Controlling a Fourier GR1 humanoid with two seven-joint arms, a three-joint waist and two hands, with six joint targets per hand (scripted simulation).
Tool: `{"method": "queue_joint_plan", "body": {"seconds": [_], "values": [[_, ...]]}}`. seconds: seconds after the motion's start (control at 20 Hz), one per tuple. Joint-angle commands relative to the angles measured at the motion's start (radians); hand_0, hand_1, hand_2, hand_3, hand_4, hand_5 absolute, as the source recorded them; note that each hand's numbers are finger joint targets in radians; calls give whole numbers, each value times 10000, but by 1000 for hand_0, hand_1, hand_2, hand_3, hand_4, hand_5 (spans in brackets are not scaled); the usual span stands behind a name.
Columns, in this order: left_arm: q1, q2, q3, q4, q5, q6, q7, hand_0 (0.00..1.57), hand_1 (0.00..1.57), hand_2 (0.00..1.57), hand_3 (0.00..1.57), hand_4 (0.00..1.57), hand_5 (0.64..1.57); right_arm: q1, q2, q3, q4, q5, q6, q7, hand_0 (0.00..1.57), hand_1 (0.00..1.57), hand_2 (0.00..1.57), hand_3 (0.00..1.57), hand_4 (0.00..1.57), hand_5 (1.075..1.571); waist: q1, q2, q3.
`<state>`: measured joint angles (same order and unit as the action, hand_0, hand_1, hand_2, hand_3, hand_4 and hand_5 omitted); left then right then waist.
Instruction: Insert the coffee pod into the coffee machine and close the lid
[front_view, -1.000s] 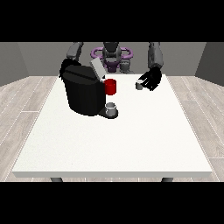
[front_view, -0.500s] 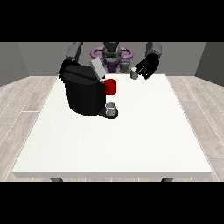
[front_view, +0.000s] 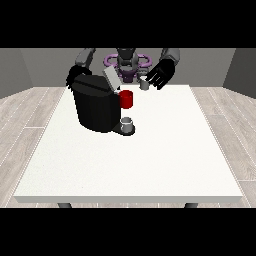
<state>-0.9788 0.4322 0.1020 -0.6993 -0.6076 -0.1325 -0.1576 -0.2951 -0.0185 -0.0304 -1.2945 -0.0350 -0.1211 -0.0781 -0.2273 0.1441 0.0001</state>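
We hold the coffee pod (front_view: 144, 84) in curled fingers of the hand at the view's right (front_view: 160, 75); inserting it into the coffee machine (front_view: 96, 102) and closing the lid (front_view: 111, 79) remain. We cannot tell the fingers of the hand at the view's left (front_view: 73, 75).

light is even and soft, fairly bright on the white table (front_view: 150, 160), with no visible source. the tabletop shows no glare and only faint shade under the black coffee machine (front_view: 95, 102), whose dark body hides its own detail. the grey walls at far left and right are dimmer. edges look straight, without bending.
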Motion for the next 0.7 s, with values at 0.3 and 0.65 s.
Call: {"method": "queue_joint_plan", "body": {"seconds": [0.3, 0.65], "values": [[-1219, 692, 603, 543, 134, -198, 39, 1264, 1264, 1319, 1251, 516, 1571, -354, -50, 458, -1065, 250, -38, 747, 0, 0, 0, 0, 511, 1571, -978, 595, -5], [-1642, 491, 381, 356, -133, -141, 258, 1265, 1265, 1297, 1236, 485, 1571, -318, -249, 9, -685, 364, -314, 107, 0, 0, 0, 0, 520, 1571, -700, 847, 1]]}}
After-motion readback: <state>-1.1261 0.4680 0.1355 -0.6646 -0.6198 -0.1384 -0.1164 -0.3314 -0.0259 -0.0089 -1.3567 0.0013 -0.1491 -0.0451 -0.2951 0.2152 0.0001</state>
